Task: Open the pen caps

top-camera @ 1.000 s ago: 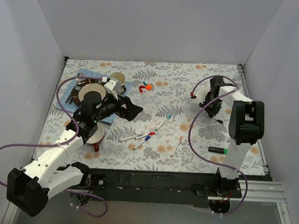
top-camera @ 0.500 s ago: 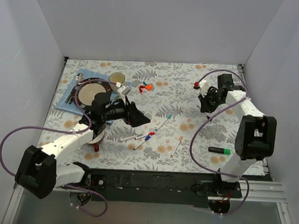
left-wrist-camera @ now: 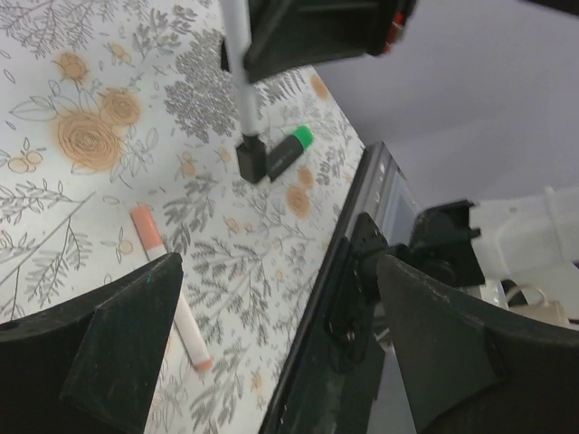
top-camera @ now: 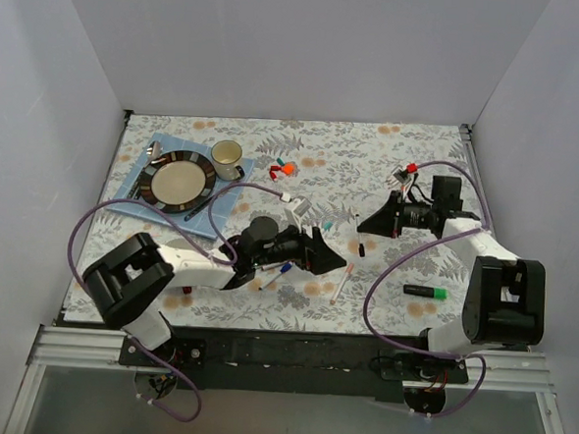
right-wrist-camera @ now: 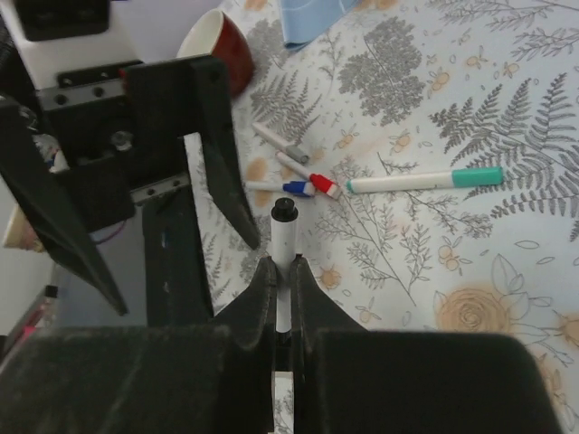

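My right gripper (right-wrist-camera: pixel 282 267) (top-camera: pixel 365 225) is shut on a thin white pen (right-wrist-camera: pixel 286 237), whose black end (right-wrist-camera: pixel 285 210) points down over the floral cloth. My left gripper (left-wrist-camera: pixel 280 334) (top-camera: pixel 323 256) stands open and empty close by, facing that pen (left-wrist-camera: pixel 239 81). On the cloth lie a teal-capped pen (right-wrist-camera: pixel 425 181), a red-capped pen (right-wrist-camera: pixel 322 183), a blue-capped pen (right-wrist-camera: pixel 297 188), a grey-tipped pen (right-wrist-camera: pixel 280 145), an orange-capped pen (left-wrist-camera: pixel 167 298) (top-camera: pixel 342 282) and a black marker with a green cap (left-wrist-camera: pixel 291 147) (top-camera: pixel 425 291). Loose pen caps (top-camera: pixel 283 165) sit at the back.
A striped plate (top-camera: pixel 179 181) and a mug (top-camera: pixel 226 154) rest on a blue mat (top-camera: pixel 133 196) at the back left. A red cup (right-wrist-camera: pixel 213 54) stands near the left arm. The table's black front edge (left-wrist-camera: pixel 348 271) runs well away from my left gripper.
My left arm has swung right and forward to the middle of the table, still open. My right gripper has carried the white pen from the far right toward the centre, meeting the left.
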